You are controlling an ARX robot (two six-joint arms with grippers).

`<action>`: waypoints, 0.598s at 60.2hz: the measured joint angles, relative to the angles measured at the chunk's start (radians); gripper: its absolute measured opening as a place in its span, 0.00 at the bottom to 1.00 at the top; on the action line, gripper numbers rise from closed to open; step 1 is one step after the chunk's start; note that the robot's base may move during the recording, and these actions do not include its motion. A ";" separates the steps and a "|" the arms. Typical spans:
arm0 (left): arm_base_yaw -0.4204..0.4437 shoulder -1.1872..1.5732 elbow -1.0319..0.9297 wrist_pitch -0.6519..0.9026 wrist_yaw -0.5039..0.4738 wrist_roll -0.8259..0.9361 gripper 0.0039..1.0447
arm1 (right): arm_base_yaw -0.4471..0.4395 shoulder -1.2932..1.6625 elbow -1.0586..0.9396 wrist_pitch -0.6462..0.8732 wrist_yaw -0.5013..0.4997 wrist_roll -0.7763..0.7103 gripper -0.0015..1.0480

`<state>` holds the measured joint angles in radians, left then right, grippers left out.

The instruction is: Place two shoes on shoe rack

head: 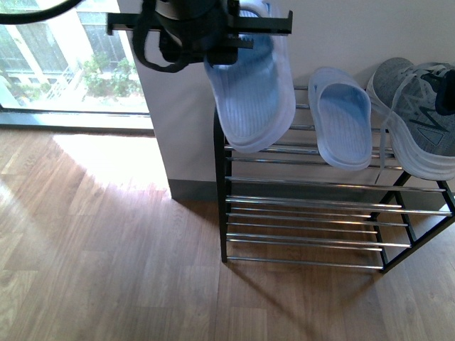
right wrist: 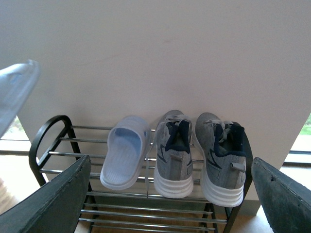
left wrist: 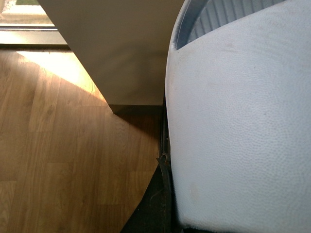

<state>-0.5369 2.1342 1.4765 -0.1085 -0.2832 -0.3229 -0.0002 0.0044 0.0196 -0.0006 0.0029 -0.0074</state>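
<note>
On the top of the shoe rack [right wrist: 58, 145] a slipper [right wrist: 125, 158] lies left of the two sneakers [right wrist: 173, 153], all against the wall [right wrist: 160, 53], while another slipper [head: 252, 85] hangs above the rack's left end, held by the left end effector [head: 192, 32].

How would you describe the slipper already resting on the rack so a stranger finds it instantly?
Find the shoe rack against the pale wall. On its top rods, left of two grey sneakers, lies the slipper: pale blue, open-backed, without laces.
</note>
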 joint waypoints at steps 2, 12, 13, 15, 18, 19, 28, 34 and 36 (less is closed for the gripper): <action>0.000 0.053 0.066 -0.037 0.004 0.006 0.02 | 0.000 0.000 0.000 0.000 0.000 0.000 0.91; 0.004 0.255 0.312 -0.167 -0.002 0.062 0.02 | 0.000 0.000 0.000 0.000 0.000 0.000 0.91; 0.004 0.267 0.327 -0.174 -0.004 0.069 0.02 | 0.000 0.000 0.000 0.000 0.000 0.000 0.91; 0.004 0.300 0.369 -0.187 -0.006 0.077 0.02 | 0.000 0.000 0.000 0.000 0.000 0.000 0.91; 0.003 0.336 0.429 -0.196 0.000 0.085 0.02 | 0.000 0.000 0.000 0.000 0.000 0.000 0.91; 0.003 0.345 0.445 -0.200 0.002 0.087 0.02 | 0.000 0.000 0.000 0.000 0.000 0.000 0.91; 0.004 0.441 0.569 -0.200 0.037 0.126 0.19 | 0.000 0.000 0.000 0.000 0.000 0.000 0.91; 0.005 0.450 0.545 -0.198 0.057 0.126 0.37 | 0.000 0.000 0.000 0.000 0.000 0.000 0.91; 0.003 0.438 0.526 -0.191 0.061 0.127 0.43 | 0.000 0.000 0.000 0.000 0.000 0.000 0.91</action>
<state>-0.5335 2.5717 2.0026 -0.2993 -0.2222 -0.1955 -0.0002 0.0044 0.0196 -0.0006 0.0025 -0.0074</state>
